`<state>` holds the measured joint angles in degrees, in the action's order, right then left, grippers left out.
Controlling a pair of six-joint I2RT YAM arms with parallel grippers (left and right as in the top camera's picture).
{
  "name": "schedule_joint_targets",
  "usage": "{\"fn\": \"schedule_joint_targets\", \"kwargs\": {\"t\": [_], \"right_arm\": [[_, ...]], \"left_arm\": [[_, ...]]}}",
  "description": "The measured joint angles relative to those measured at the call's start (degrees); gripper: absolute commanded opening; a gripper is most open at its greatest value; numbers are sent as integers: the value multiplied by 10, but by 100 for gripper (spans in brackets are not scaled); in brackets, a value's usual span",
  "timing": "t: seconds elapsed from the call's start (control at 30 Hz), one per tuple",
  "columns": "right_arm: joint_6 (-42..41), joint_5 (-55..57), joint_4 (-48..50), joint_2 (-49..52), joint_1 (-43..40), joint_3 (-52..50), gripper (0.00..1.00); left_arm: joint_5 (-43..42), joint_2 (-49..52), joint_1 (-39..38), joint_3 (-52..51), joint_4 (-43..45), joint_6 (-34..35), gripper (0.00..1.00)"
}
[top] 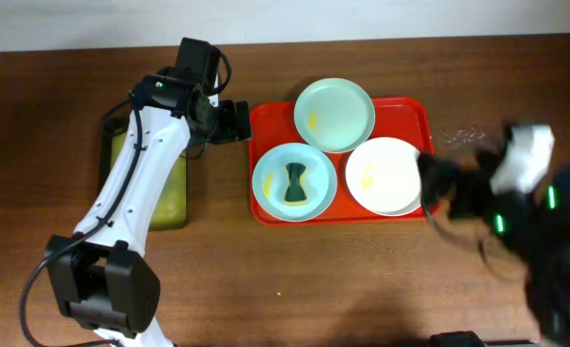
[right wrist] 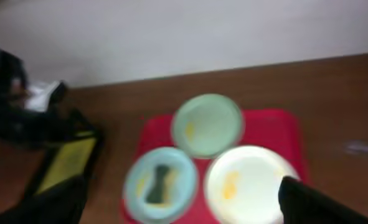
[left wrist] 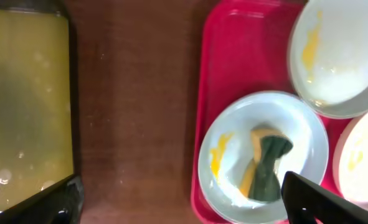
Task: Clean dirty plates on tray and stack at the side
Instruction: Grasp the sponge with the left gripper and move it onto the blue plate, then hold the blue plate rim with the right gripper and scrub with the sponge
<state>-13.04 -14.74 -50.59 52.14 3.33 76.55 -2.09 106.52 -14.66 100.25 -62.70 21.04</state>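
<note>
Hovering just off the red tray's (top: 415, 108) left rim, left gripper (top: 229, 121) is holding its fingers spread wide, gripping nothing. Right gripper (top: 437, 183) is sitting blurred at the tray's right edge, fingers also apart. Resting on the tray: pale green plate (top: 342, 116), blue plate (top: 270, 178) carrying a sponge (top: 295, 183), and white plate (top: 391, 173).
</note>
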Motion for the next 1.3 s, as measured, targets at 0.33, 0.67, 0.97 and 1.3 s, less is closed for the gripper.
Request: {"fn": "schedule_joint_targets", "kwargs": {"t": [0.33, 0.67, 0.97, 1.3], "right_arm": [[-57, 71, -6, 616, 155, 126, 54], [17, 42, 20, 692, 155, 117, 13], [59, -64, 37, 695, 117, 91, 4], [63, -74, 40, 695, 116, 88, 4]], "left_arm": [[0, 0, -9, 0, -5, 0, 100], [0, 0, -9, 0, -10, 0, 100], [-199, 127, -34, -8, 0, -97, 41], [-210, 201, -112, -9, 54, -104, 29]]}}
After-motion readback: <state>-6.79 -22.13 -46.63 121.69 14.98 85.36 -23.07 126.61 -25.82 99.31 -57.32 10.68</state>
